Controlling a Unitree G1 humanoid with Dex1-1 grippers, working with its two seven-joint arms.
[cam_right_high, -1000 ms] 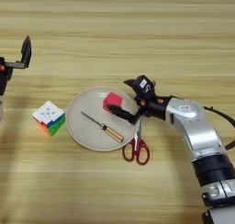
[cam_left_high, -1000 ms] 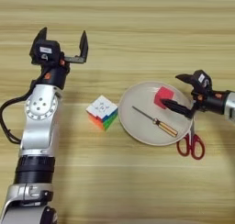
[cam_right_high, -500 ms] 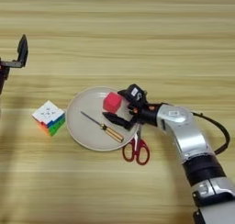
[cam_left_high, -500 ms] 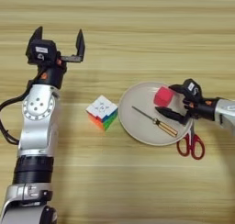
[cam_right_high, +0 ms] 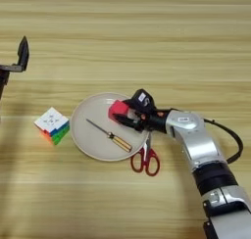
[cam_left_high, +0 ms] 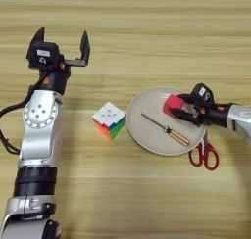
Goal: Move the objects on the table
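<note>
Right gripper [cam_left_high: 182, 107] apparently clamping small plain red cube [cam_left_high: 172, 105] at 2 o'clock on round beige plate [cam_left_high: 147, 135]; shallow grip, cube may slip; left gripper [cam_left_high: 62, 43] wide, idle

Puzzle cube [cam_left_high: 110, 120]: 3x3, multicoloured, white face up w/ coloured stickers, orange + green sides toward camera. Sits flat on table [cam_left_high: 147, 37], turned corner-on, just left of plate rim, apart from it. Red cube [cam_left_high: 172, 105]: plain, slightly smaller, on plate's right part, tilted, black fingers at both sides. Table: light wood, horizontal grain stripes.
</note>
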